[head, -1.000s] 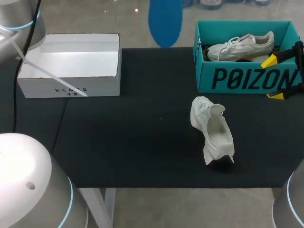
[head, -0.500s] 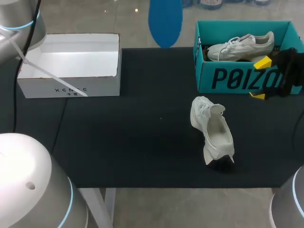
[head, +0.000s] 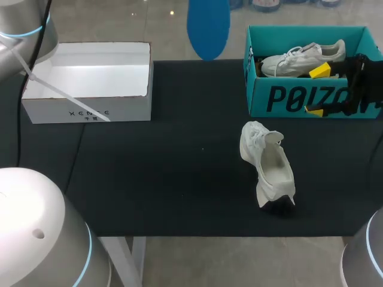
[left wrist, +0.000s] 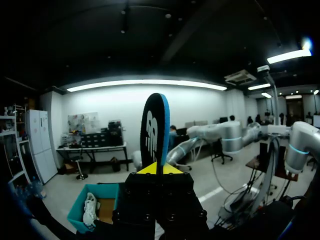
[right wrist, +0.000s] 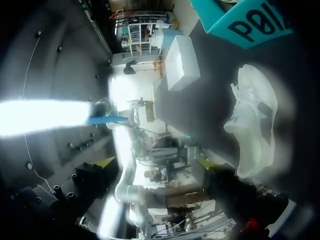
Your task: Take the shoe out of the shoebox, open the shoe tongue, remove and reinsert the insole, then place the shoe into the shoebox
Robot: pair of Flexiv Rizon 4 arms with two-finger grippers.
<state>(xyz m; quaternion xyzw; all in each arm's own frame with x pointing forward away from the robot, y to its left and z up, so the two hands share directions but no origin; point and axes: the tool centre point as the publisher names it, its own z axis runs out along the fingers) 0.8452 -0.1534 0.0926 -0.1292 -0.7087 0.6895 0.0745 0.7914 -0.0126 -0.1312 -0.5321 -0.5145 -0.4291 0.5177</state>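
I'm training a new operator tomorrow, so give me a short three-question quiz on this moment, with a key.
1. True or false: the right gripper is open, gripping nothing, close to the teal cardboard shoebox.
2. What is the left gripper shut on? A) a white lace B) a flat blue insole C) a box lid
3. Where does the white lace-up sneaker outside the boxes lie, and what lies inside the teal cardboard shoebox?

Key: 1 true. 2 B. 3 It lies on the black table mat; a second white sneaker lies in the box.
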